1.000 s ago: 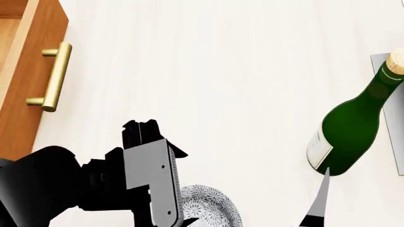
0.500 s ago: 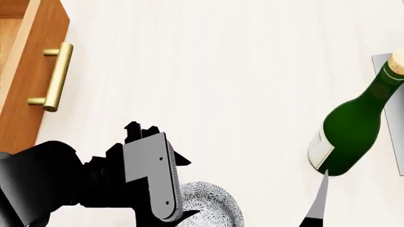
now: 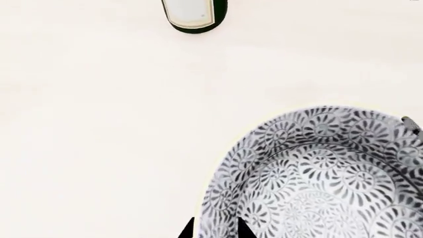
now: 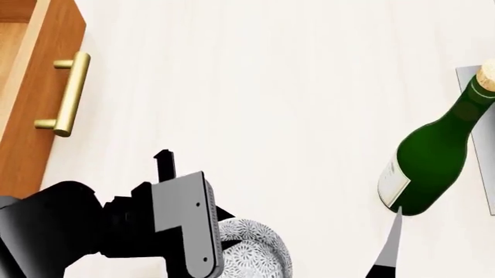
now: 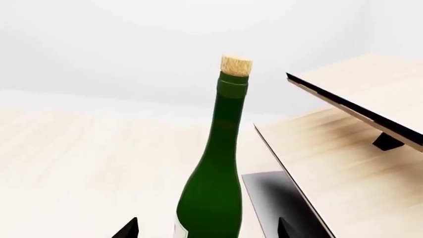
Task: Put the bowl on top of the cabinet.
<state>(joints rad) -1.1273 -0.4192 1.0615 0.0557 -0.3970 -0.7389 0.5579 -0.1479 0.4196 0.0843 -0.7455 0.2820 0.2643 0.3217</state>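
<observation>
The bowl (image 3: 317, 173), white with a grey floral pattern, sits on the pale tabletop at the bottom of the head view (image 4: 259, 255), partly hidden under my left arm (image 4: 182, 223). My left gripper (image 3: 215, 230) has its two dark fingertips (image 3: 187, 229) close together astride the bowl's near rim, shut on it. The cabinet (image 4: 31, 98), orange-brown with a brass bar handle (image 4: 66, 92), stands at the far left. My right gripper (image 5: 206, 230) is open, facing the green bottle (image 5: 215, 188).
The green corked bottle (image 4: 429, 162) stands at the right of the table. Behind it is a pale wood rack (image 5: 343, 148) on a dark grey base (image 5: 278, 198). Bare tabletop (image 4: 255, 87) lies between cabinet and bottle.
My left wrist has settled slightly lower and turned a little over the bowl. The bowl has shifted slightly; bottle and right gripper have stayed where they were.
</observation>
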